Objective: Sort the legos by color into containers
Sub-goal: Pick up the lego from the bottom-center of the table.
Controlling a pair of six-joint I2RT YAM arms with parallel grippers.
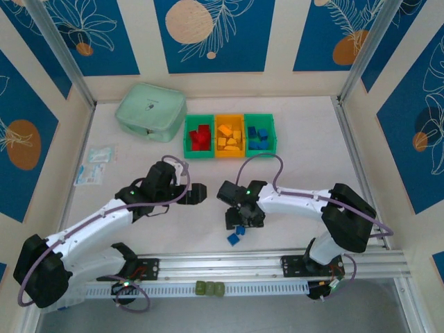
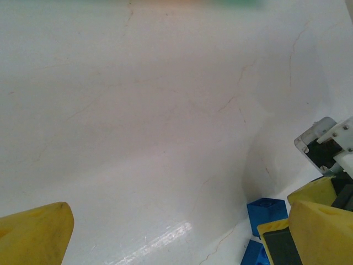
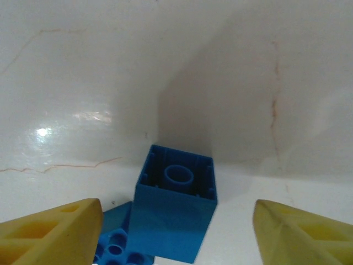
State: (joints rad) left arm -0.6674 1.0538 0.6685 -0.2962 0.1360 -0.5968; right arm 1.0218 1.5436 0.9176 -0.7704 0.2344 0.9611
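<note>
Beneath the right gripper [image 3: 177, 223] sit blue legos [image 3: 175, 201].

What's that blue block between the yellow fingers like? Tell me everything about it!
This blue brick is shiny plastic, boxy, and lying on its side on the white table. Its hollow underside faces sideways, with a round tube in the middle. Its lower left edge meets a second blue brick whose studs show. It sits between the yellow fingers of the open right gripper; neither finger touches it.
</note>
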